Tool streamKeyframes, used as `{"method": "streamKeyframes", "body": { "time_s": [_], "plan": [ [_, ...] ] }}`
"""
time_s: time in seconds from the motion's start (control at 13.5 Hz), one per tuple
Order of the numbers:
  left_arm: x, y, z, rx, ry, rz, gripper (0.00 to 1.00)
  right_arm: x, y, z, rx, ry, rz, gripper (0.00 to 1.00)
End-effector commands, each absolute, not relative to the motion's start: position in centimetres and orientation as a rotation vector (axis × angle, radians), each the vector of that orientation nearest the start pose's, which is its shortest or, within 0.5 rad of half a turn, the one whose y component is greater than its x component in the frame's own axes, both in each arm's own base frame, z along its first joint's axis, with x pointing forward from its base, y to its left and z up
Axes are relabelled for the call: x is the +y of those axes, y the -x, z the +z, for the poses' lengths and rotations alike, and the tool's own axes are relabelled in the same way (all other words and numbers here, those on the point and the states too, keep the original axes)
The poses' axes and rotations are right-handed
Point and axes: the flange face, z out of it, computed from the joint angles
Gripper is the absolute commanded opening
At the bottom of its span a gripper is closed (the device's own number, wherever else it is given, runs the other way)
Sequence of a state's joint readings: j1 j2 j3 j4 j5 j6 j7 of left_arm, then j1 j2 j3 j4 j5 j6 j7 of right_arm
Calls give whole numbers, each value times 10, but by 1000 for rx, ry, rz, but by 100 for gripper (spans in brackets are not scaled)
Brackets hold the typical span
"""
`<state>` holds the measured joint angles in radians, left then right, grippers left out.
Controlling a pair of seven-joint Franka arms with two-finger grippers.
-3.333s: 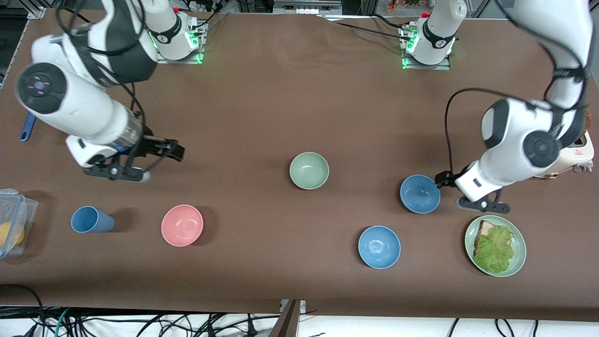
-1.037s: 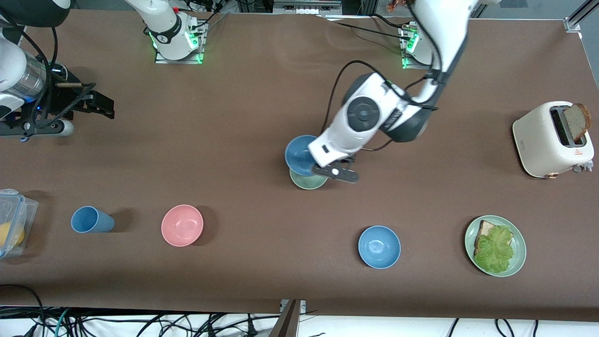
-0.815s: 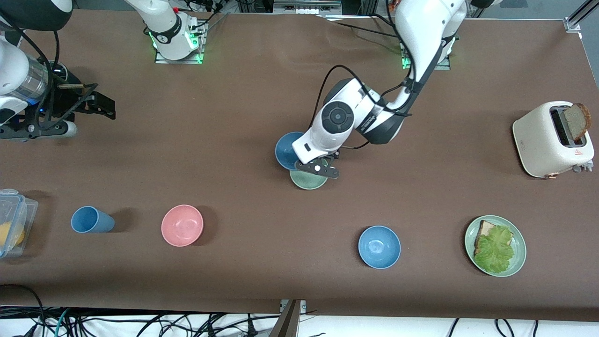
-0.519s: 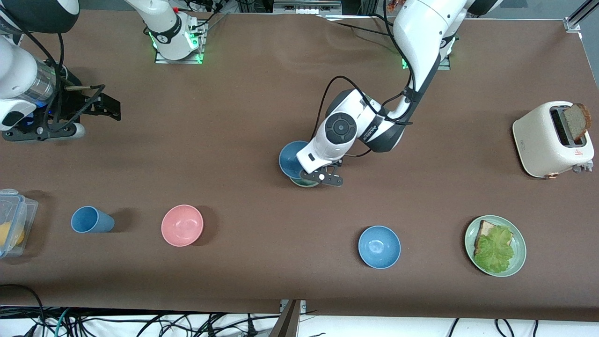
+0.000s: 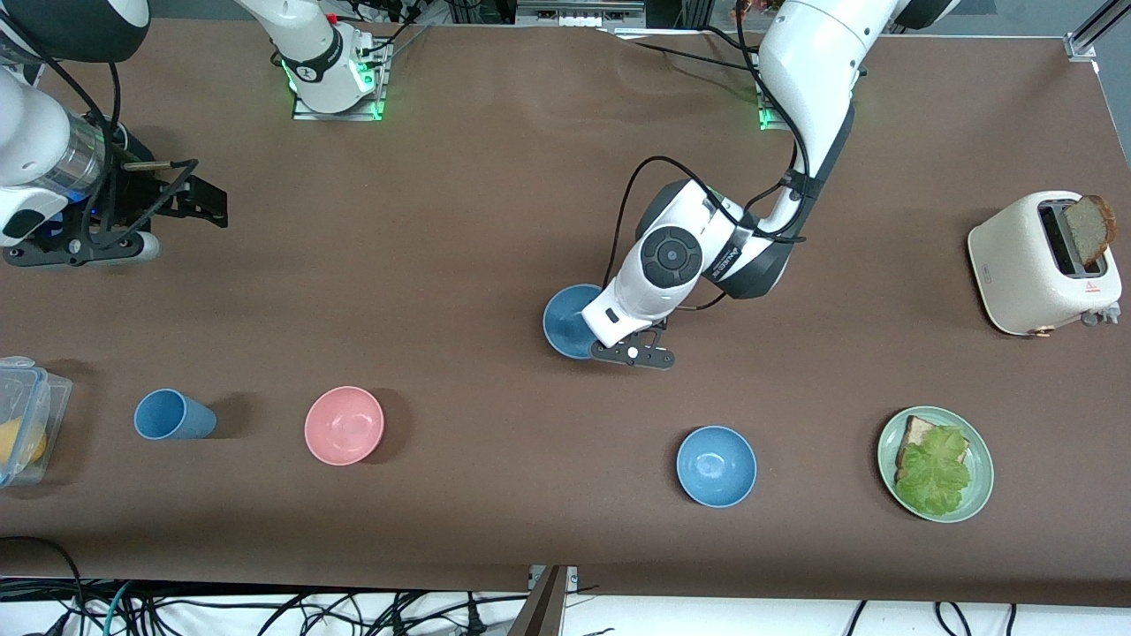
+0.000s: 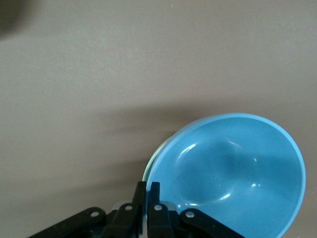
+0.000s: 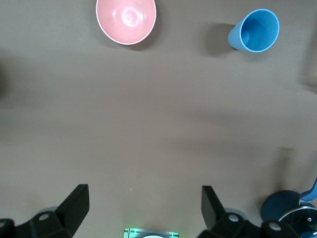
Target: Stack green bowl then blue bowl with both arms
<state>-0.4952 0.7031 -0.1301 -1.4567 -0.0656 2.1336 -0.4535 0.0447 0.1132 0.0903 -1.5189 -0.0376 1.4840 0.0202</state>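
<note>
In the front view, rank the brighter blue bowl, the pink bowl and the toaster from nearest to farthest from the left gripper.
From the left gripper, over the middle of the table:
1. Brighter blue bowl, nearer the camera.
2. Pink bowl, toward the right arm's end.
3. Toaster, at the left arm's end.

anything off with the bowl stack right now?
Mostly fine. The blue bowl sits in the green bowl, slightly off-centre: a green sliver shows along one edge. The left gripper is shut on the blue bowl's rim. The right gripper waits open.
</note>
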Motion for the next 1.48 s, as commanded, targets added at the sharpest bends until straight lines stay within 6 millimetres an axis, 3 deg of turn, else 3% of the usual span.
{"method": "streamKeyframes", "body": {
  "time_s": [0.0,0.22,0.3,0.37,0.52,0.59,0.74,0.96,1.19,1.41],
  "plan": [
    [-413,-582,269,185,3231,176,0,69,-576,583,-201,3171,219,100],
    [-405,-580,261,184,3204,237,1,69,-576,583,-205,3170,220,100],
    [-399,-583,260,169,3205,236,35,69,-576,583,-205,3170,220,100],
    [-398,-585,262,164,3208,232,99,69,-576,583,-205,3170,220,100],
    [-390,-591,275,146,3211,223,100,69,-576,583,-205,3170,220,100],
    [-374,-598,283,111,3205,243,100,69,-576,583,-205,3170,220,100],
    [-339,-608,322,49,3184,285,100,69,-576,583,-205,3170,220,100],
    [-268,-624,392,-34,3180,278,100,69,-576,583,-215,3169,220,100],
    [-191,-628,464,66,3202,237,100,68,-576,583,-213,3168,220,100],
    [-89,-626,512,224,3217,231,100,72,-578,586,-199,3130,183,100]
  ]
}}
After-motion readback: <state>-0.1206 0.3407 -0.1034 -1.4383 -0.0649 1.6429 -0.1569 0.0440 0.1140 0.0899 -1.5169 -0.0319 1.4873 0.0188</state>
